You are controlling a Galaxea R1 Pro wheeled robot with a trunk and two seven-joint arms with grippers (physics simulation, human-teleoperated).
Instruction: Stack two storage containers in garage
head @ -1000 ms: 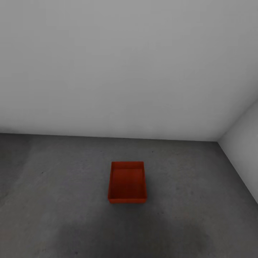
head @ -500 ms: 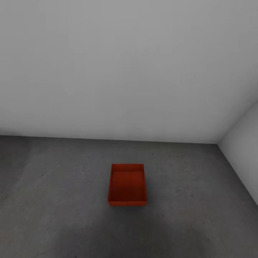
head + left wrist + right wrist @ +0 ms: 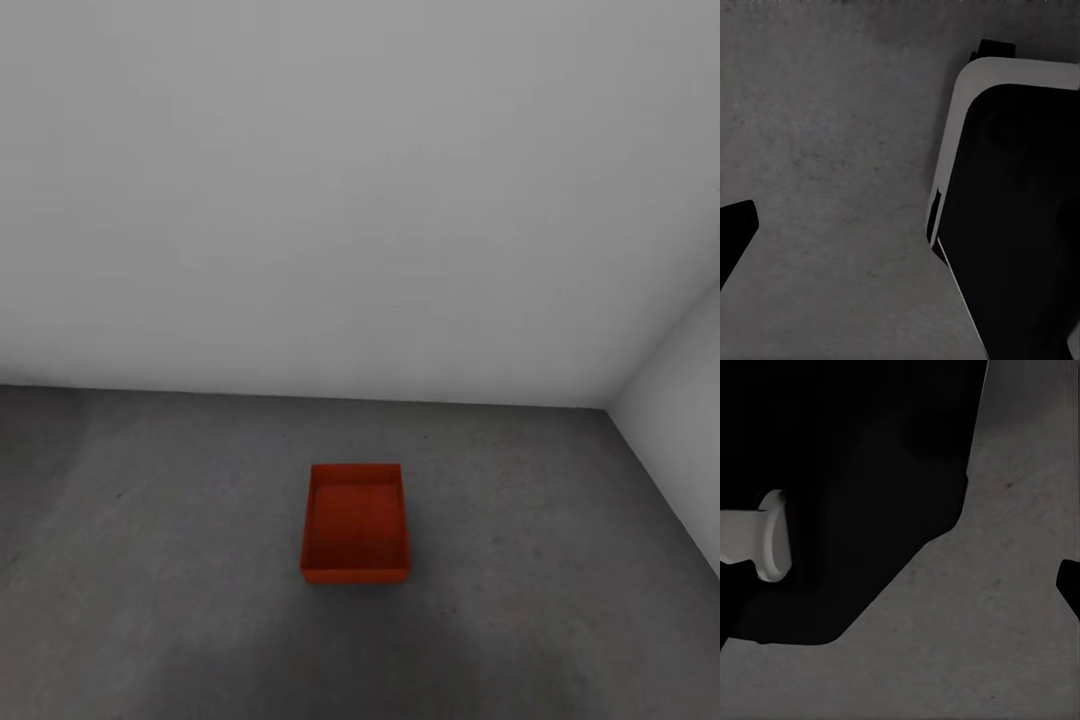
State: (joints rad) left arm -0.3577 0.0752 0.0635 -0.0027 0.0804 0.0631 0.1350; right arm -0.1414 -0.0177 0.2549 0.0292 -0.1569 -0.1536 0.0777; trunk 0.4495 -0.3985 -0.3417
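In the wrist views only one dark fingertip of the left gripper point(image 3: 735, 232) and of the right gripper point(image 3: 1071, 585) shows, each over bare floor point(image 3: 560, 520) beside the robot's own body, so I cannot tell whether they are open or closed. One container point(image 3: 355, 522) sits upright on the floor of the garage, away from the corner of the walls point(image 3: 400, 200). I judge the first placing done; the next move calls for fetching the second one and stacking it.
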